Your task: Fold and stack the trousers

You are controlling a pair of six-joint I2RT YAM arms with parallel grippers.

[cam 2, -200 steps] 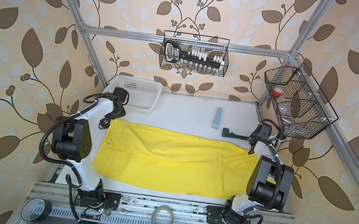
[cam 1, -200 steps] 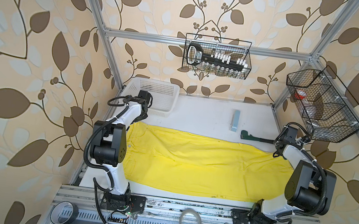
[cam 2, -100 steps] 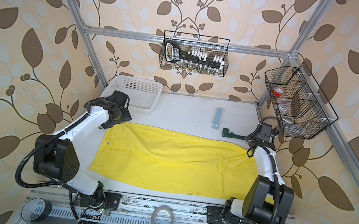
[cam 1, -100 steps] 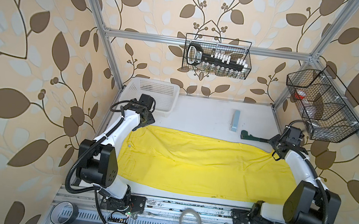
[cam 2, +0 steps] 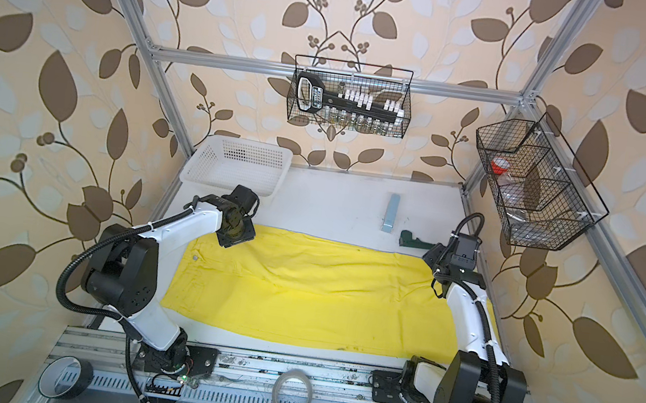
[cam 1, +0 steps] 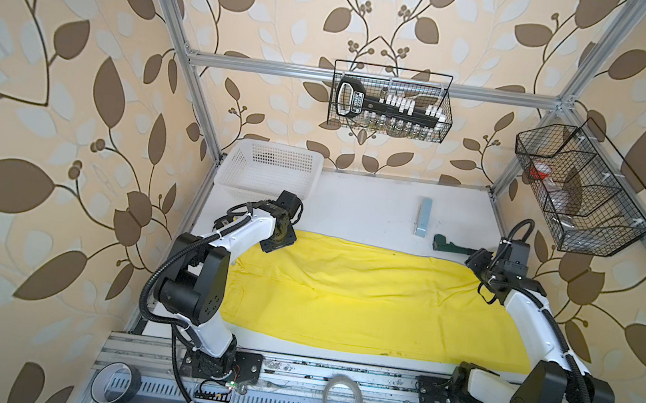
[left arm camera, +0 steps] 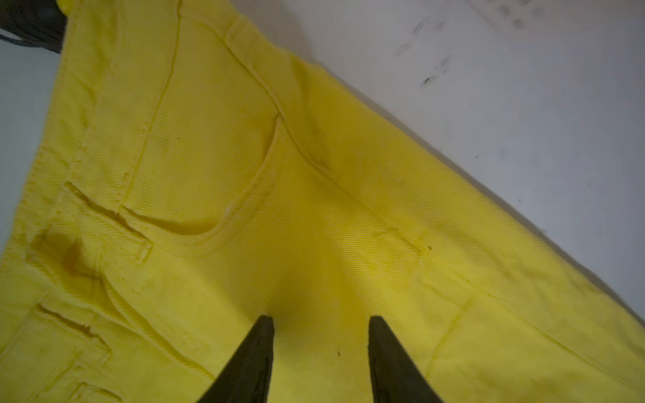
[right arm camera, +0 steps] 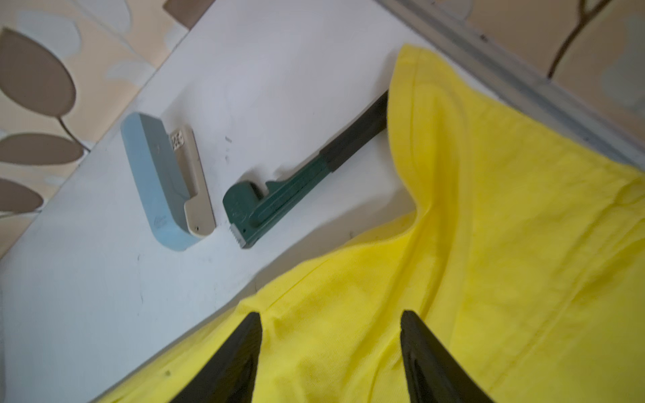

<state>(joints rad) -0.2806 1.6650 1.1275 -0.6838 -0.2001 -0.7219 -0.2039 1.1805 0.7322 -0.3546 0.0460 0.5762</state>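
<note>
Item: the trousers [cam 1: 363, 303], spread flat across the table [cam 1: 353, 210], waist under your left gripper [left arm camera: 321, 326], hems under your right gripper [right arm camera: 331, 322]; both sets of fingers [left arm camera: 251, 363] stand apart, empty, over the far edge, apparently placed to pinch both ends for one even fold.

Trousers [cam 1: 363, 303] [cam 2: 322, 298]: bright yellow, fine ribbed cotton-like weave, few small dark specks. Spread nearly flat at full length, running left to right across front half of white bench [cam 1: 367, 204]. Waistband, belt loops and curved pocket seam at left end; leg hems at right end. Shallow wrinkles along far half. Far-right corner rumpled into raised fold.
</note>
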